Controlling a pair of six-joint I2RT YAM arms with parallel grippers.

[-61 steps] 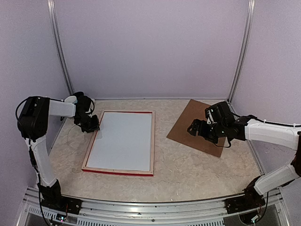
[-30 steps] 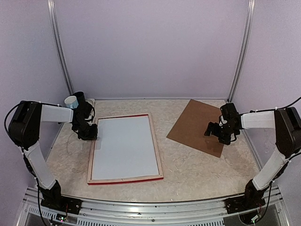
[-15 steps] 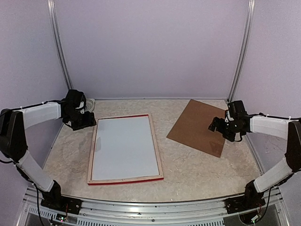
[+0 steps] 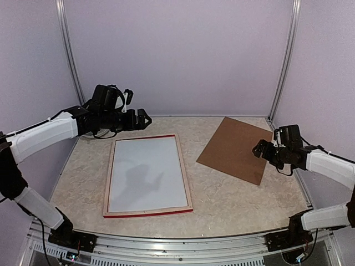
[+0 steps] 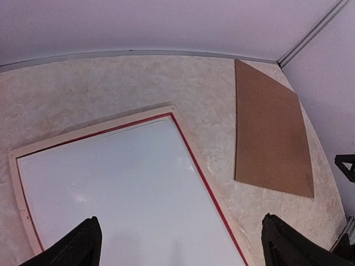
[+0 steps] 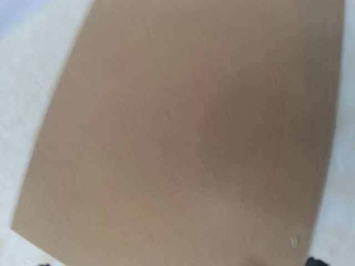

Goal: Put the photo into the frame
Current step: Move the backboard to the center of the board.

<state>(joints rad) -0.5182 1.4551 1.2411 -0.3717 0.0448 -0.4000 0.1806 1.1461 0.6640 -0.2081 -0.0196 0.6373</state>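
The frame (image 4: 186, 176) lies flat on the table's left half, pale wood rim with a thin red line, also in the left wrist view (image 5: 201, 166). A plain white sheet (image 4: 147, 174) fills its opening (image 5: 122, 188). The photo is hidden; no sunset picture shows. My left gripper (image 4: 143, 118) hangs open in the air above the frame's far edge, nothing between its fingers (image 5: 83, 246). My right gripper (image 4: 259, 148) stands open over the right edge of the brown backing board (image 4: 232, 147), holding nothing; only the tip of one finger (image 6: 315, 261) shows in its own view.
The brown backing board (image 5: 272, 138) lies flat to the right of the frame, and it fills the right wrist view (image 6: 183, 133). Walls and upright metal posts (image 4: 282, 61) close in the back corners. A metal rail (image 4: 177, 249) runs along the near edge.
My left gripper opened at the frame's far left corner, then rose and swung right over its far edge. My right gripper drew back a little towards the right wall. The frame shifted a little towards the near edge.
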